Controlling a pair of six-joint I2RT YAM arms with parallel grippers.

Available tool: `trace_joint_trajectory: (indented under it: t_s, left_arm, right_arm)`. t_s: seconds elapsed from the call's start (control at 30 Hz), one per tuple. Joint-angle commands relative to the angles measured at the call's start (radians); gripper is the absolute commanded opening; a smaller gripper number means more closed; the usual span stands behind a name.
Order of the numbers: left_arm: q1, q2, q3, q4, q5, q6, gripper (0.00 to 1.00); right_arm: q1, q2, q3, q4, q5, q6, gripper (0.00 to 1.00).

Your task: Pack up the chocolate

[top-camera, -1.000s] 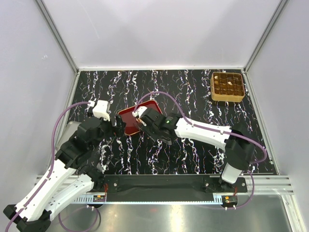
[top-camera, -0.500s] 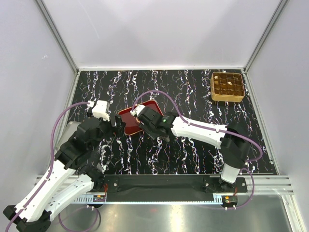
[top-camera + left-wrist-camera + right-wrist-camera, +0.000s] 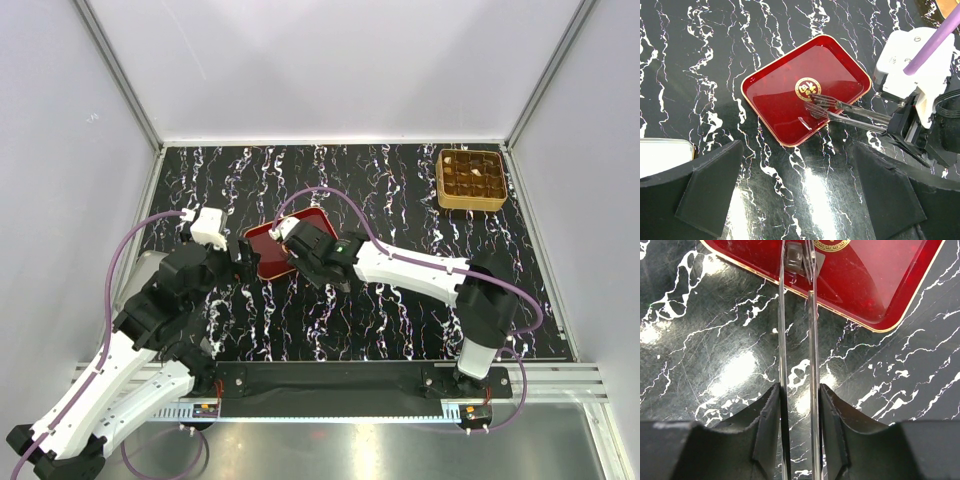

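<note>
My right gripper is shut on a pair of metal tongs, also seen in the left wrist view. The tong tips are slightly apart over the gold emblem of the red tray. A small dull shape sits between the tips in the right wrist view; I cannot tell if it is chocolate. No loose chocolate shows on the tray. Small brown and pale chocolate lumps sit in the golden compartment box at the far right. My left gripper is open and empty over the table, just short of the tray's near corner.
The right arm lies across the middle of the table from its base to the tray. A pale flat object lies to the left of the left gripper. Grey walls close the table in on three sides.
My right gripper has shifted a little to the left over the tray with the tongs. The left arm has not moved.
</note>
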Motion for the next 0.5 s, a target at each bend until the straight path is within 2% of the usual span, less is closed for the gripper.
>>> trace_joint_trajectory:
  t_s: [0.0, 0.47]
  left_arm:
    - [0.002, -0.006, 0.004, 0.038, -0.017, 0.005, 0.99]
    - [0.002, -0.009, 0.004, 0.039, -0.015, 0.004, 0.99]
  right_arm:
    - [0.011, 0.009, 0.053, 0.035, -0.019, -0.003, 0.41]
    - [0.011, 0.000, 0.087, 0.031, 0.018, 0.000, 0.33]
